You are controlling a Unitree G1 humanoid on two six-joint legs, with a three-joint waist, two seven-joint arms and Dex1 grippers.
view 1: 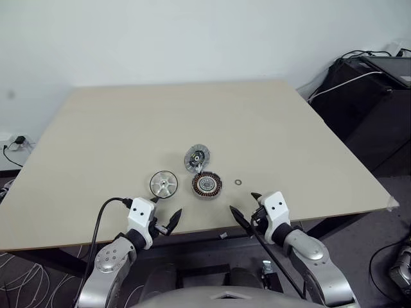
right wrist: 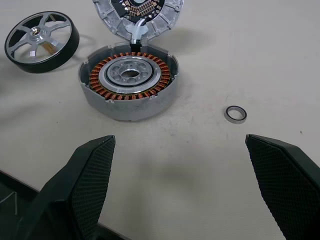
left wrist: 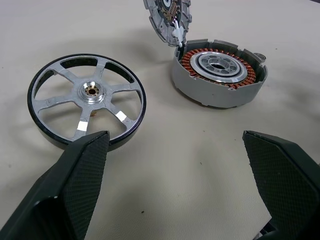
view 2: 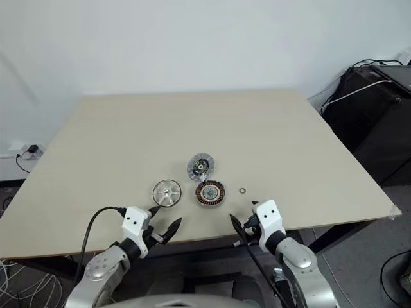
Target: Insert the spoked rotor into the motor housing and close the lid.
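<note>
Motor housing (right wrist: 129, 80) w/o rotor (left wrist: 86, 99); lid (right wrist: 137, 14) off.

On the table (view 1: 96, 128), spoked rotor (view 1: 164, 183) lies left of motor housing (view 1: 207, 185); lid (view 1: 196, 157) just behind.

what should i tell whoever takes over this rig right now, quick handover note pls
Left claw: open, holding nothing, at the near table edge in front of the spoked rotor.
Right claw: open, holding nothing, near the motor housing.
Rotor lies flat on the table, left of the housing, apart from it.
The housing's windings are exposed; the lid stands tilted open at its far side.
A small ring lies to its right.
Done: nothing yet.
Left: insert rotor, close lid.
</note>
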